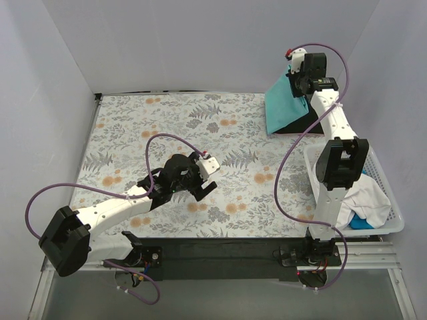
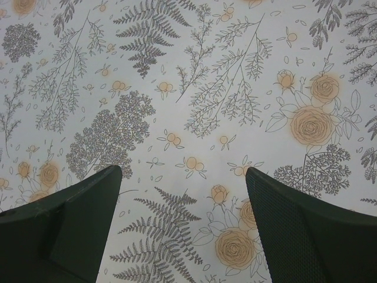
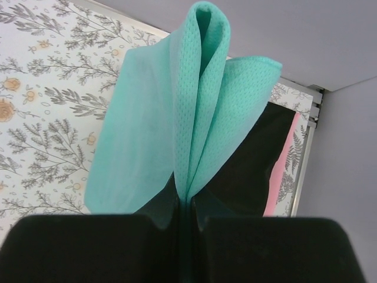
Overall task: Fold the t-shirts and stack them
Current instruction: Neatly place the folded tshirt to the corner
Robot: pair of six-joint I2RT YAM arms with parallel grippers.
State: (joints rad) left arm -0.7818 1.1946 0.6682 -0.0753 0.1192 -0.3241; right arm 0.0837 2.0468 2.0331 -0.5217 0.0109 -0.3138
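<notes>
Right pincer (image 3: 184,206) pinched on folded teal shirt (image 3: 194,106), dangling just above black shirt (image 3: 253,165); left pincer (image 2: 182,171) spread, well apart from it; narrow grip may slip, dropping teal crooked onto black.

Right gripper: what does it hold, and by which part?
The right gripper is shut on the teal t-shirt, pinching a doubled fold of cloth; whether hem or sleeve cannot be told. The left gripper is open, holding nothing.

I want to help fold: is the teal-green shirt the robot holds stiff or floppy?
Probably floppy: the teal-green mesh cloth t-shirt drapes in soft folds from the right tool. Likely light too: one narrow pinch holds it up.
</notes>
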